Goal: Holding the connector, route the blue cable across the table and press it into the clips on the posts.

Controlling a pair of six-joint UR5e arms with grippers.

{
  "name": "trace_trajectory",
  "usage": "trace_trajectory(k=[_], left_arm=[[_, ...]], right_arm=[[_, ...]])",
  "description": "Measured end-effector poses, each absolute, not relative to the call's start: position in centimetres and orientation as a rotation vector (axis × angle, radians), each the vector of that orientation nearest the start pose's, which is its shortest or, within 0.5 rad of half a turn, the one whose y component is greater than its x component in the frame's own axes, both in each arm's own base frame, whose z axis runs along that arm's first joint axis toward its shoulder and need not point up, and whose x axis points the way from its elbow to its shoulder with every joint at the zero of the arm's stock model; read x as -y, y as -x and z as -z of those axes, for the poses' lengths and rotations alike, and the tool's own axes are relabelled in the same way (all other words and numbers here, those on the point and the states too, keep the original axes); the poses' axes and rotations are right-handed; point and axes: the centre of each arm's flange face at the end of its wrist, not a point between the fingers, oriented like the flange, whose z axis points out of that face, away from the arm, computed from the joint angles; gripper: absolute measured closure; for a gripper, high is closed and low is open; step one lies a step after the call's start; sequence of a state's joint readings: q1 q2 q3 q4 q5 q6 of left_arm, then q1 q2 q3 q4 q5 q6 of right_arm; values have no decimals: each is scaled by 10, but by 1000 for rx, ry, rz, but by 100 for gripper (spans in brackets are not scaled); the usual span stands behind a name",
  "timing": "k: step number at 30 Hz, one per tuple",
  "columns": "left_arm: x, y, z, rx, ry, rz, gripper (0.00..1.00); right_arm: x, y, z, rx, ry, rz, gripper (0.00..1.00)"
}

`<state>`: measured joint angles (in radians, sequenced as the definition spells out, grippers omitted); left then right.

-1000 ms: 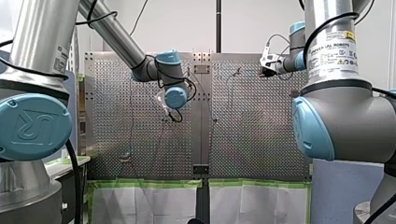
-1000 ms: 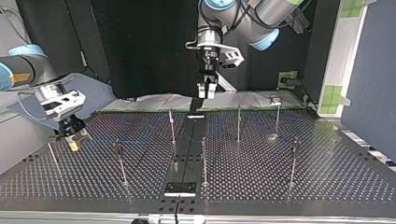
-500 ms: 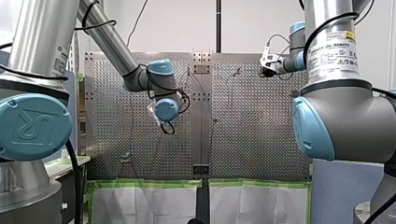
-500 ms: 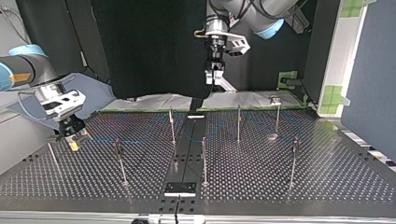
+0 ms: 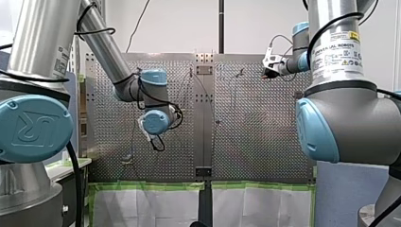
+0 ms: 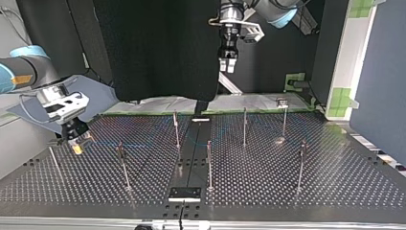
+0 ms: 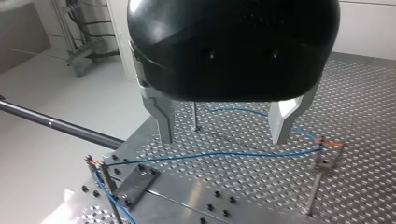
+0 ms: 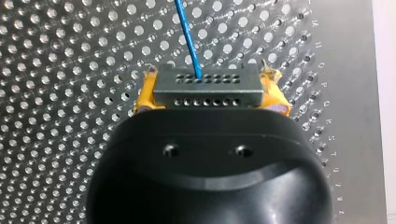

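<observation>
Left gripper (image 7: 225, 139) high above table (image 6: 287, 191), fingers (image 7: 161, 119) apart, empty; right gripper (image 6: 76, 145) low, fingers clamping connector (image 8: 207, 91).

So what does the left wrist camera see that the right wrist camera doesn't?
Only the left wrist view: my left tool, open and empty, and ahead of it thin posts with the blue cable strung between them. Only the right wrist view: my right tool, its yellow pads squeezing the grey connector. Both: the blue cable and the holey table.
</observation>
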<state>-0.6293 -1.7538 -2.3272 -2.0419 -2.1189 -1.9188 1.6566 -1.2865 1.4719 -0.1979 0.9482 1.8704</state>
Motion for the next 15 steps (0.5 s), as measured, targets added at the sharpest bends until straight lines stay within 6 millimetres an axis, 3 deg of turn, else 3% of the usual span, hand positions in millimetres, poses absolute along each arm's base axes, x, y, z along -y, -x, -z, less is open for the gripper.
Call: trace_trajectory(k=[15], left_arm=[[282, -248, -148, -1514, 228, 367, 0]], right_arm=[[567, -242, -399, -1387, 2134, 2463, 100]])
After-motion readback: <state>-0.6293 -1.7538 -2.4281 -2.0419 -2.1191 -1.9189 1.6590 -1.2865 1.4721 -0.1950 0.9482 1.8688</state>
